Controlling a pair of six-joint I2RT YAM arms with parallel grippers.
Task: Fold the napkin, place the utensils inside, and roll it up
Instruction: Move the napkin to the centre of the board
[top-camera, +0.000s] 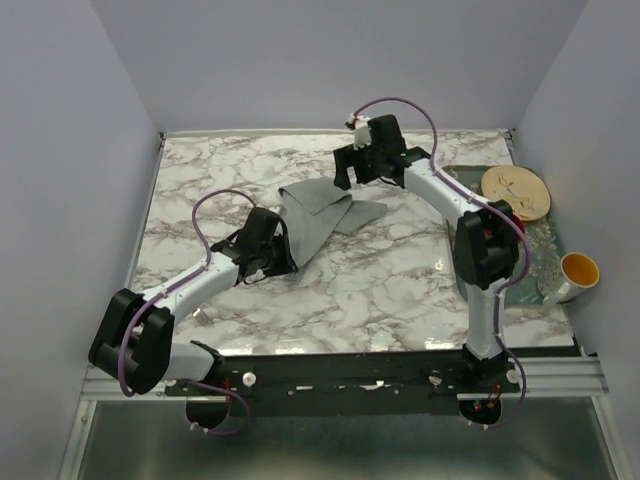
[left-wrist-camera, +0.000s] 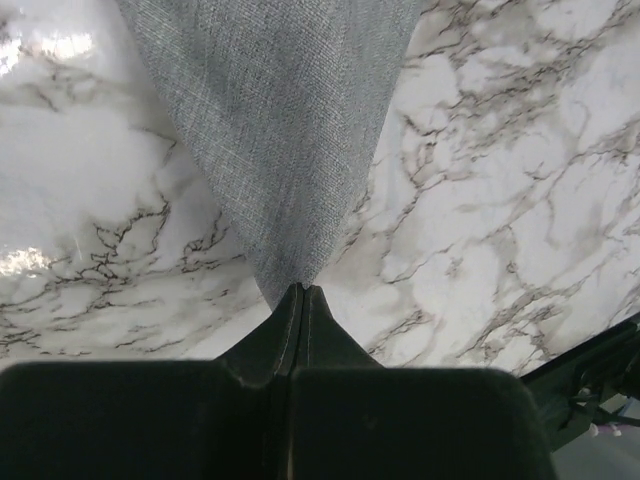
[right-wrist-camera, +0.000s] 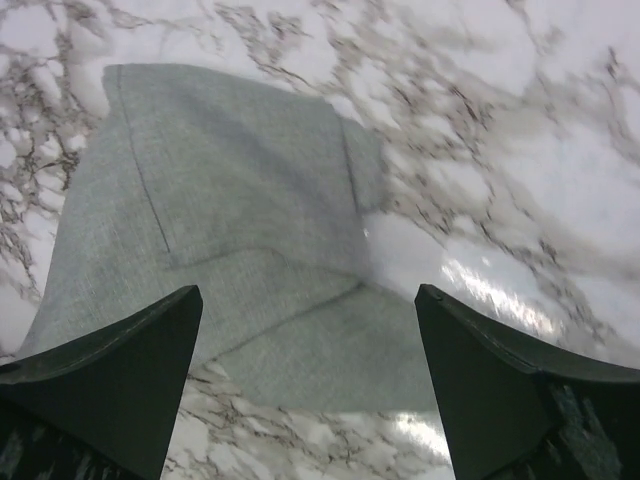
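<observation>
Left jaws: clenched on a napkin (left-wrist-camera: 280, 130) corner, cloth stretching ahead of them across the bench (top-camera: 380, 290); right jaws: released wide, poised over the napkin's folded far end.

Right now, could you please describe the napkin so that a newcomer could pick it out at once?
On the white marble table, look near the middle. The napkin lies there, loosely folded, with one corner pinched in the left gripper. It is the only plain grey-green cloth; the tray at the right edge is patterned.
</observation>
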